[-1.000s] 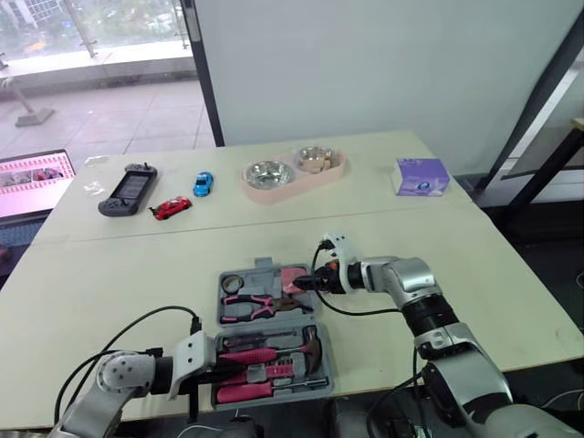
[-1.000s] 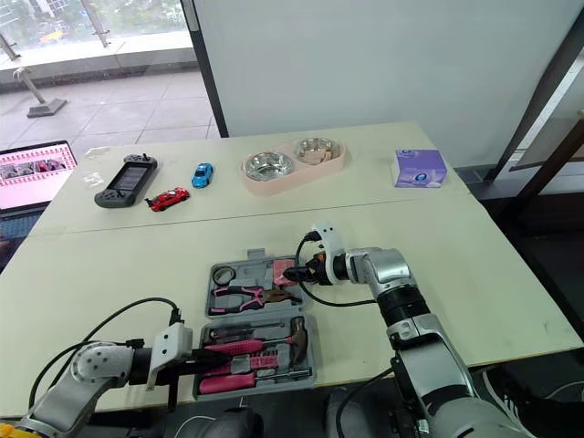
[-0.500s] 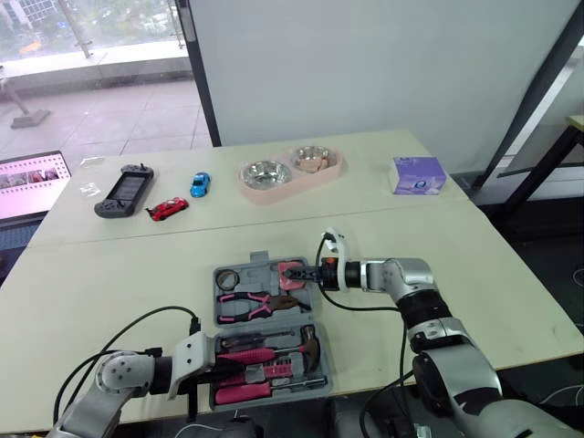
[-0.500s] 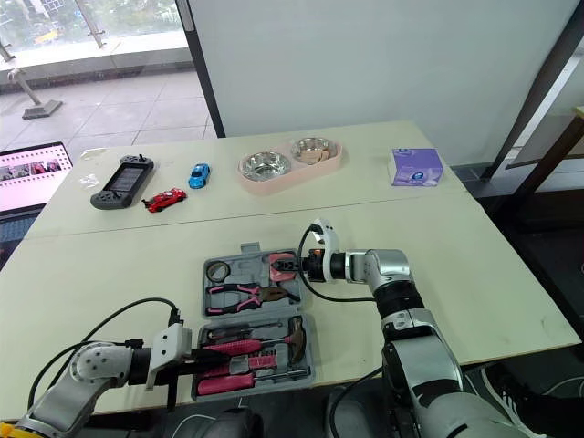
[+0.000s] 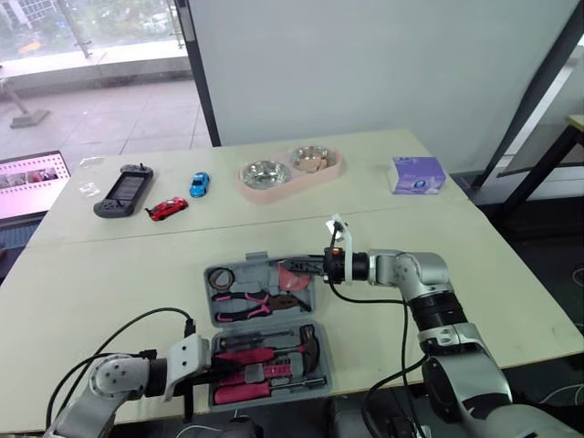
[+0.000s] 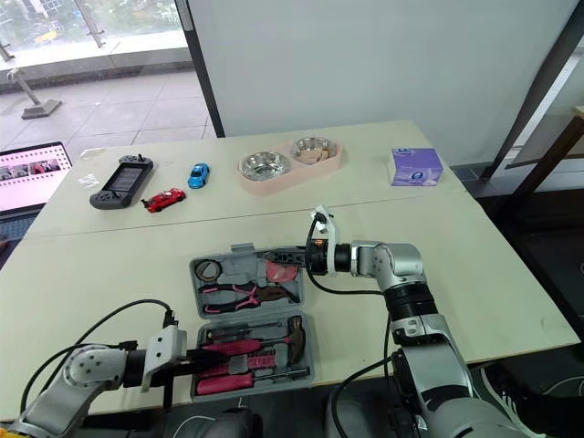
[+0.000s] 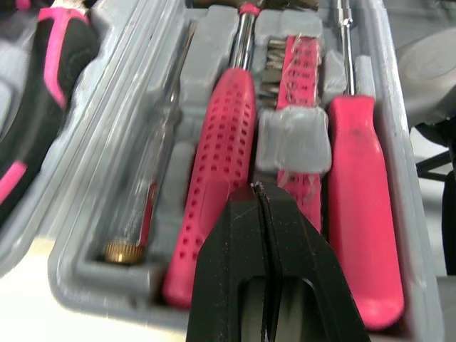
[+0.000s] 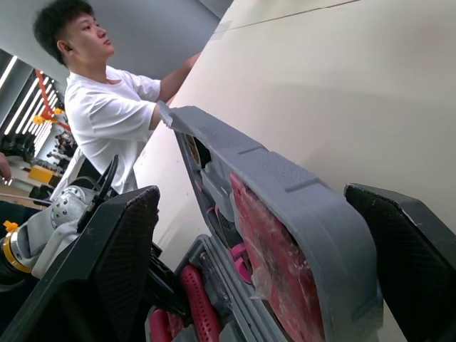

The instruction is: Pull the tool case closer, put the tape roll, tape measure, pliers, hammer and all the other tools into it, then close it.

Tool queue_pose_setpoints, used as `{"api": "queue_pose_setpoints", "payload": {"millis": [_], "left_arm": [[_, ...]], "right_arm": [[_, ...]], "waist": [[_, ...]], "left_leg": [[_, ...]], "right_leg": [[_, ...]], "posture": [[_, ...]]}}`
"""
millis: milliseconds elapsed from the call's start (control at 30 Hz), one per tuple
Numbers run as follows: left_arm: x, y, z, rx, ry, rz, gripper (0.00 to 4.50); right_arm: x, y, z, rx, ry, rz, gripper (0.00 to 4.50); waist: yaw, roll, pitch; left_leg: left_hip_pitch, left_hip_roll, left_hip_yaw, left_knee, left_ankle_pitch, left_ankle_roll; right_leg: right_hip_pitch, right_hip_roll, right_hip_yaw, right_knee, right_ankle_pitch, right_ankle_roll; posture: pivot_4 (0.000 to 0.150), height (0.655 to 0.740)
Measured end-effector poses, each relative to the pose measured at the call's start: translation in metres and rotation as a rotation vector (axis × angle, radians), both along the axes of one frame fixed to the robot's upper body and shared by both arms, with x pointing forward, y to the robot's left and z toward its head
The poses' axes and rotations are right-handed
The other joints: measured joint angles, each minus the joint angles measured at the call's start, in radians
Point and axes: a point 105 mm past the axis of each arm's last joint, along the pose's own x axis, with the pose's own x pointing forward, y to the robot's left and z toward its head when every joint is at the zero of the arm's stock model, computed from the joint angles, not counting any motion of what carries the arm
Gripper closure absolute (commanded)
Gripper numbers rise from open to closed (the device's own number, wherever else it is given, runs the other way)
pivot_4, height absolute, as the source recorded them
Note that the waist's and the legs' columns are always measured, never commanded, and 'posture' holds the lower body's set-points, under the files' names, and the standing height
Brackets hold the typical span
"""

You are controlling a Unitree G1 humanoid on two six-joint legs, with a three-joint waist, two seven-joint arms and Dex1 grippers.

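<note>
Case lid [image 8: 239, 153] — edge inside spread right hand [image 8: 249, 194]

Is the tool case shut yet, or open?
Open: the tool case halves lie apart with tools showing. The right gripper straddles the far half's edge.

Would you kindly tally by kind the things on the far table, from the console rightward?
Console: 1
Toy cars: 2
Double bowl: 1
Tissue box: 1
Total: 5
</note>
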Motion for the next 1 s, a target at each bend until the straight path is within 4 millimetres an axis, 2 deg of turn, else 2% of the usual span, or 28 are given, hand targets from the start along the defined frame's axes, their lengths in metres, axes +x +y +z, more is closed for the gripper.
{"api": "queue_pose_setpoints", "payload": {"millis": [267, 567, 700, 800, 867, 1000], "left_arm": [[-0.002, 0.009, 0.013, -0.008, 0.042, 0.093, 4.5], [-0.007, 0.014, 0.017, -0.048, 0.088, 0.182, 4.5], [-0.014, 0.019, 0.033, -0.126, 0.106, 0.245, 4.5], [-0.022, 0.031, 0.047, -0.174, 0.126, 0.308, 4.5], [-0.03, 0.043, 0.05, -0.183, 0.151, 0.348, 4.5], [-0.043, 0.078, 0.051, -0.137, 0.18, 0.442, 4.5]], "right_arm": [[-0.002, 0.002, 0.001, 0.015, -0.001, 0.016, 0.1], [-0.009, 0.003, 0.003, 0.033, -0.011, 0.091, 0.1], [-0.012, 0.004, 0.004, 0.034, -0.017, 0.122, 0.1], [-0.015, 0.002, 0.007, 0.038, -0.023, 0.146, 0.1], [-0.023, 0.0, 0.014, 0.032, -0.047, 0.191, 0.1], [-0.067, -0.017, 0.028, -0.028, -0.12, 0.353, 0.1]], "waist": [[0.0, 0.0, 0.001], [0.002, -0.003, 0.004], [0.001, -0.005, 0.005], [0.002, -0.005, 0.006], [0.003, -0.004, 0.007], [0.019, -0.004, 0.008]], "left_leg": [[-0.001, 0.0, 0.0, 0.0, 0.0, 0.0], [-0.003, 0.0, 0.0, 0.0, 0.0, 0.0], [-0.005, 0.0, -0.001, 0.0, 0.0, 0.0], [-0.007, 0.0, -0.001, 0.0, 0.0, 0.0], [-0.01, 0.0, -0.001, 0.001, 0.0, 0.0], [-0.016, 0.0, -0.002, 0.001, 0.0, 0.0]], "right_leg": [[-0.001, 0.001, 0.0, 0.0, 0.0, 0.0], [-0.002, 0.001, 0.0, -0.001, 0.0, 0.0], [-0.004, 0.001, 0.0, -0.001, 0.0, 0.0], [-0.005, 0.0, 0.0, -0.002, 0.0, 0.0], [-0.008, 0.0, 0.0, -0.002, 0.0, 0.0], [-0.012, 0.0, -0.001, -0.003, 0.0, 0.0]], "posture": [[0.15, 0.736], [0.15, 0.736], [0.15, 0.736], [0.15, 0.736], [0.15, 0.736], [0.15, 0.736]]}}
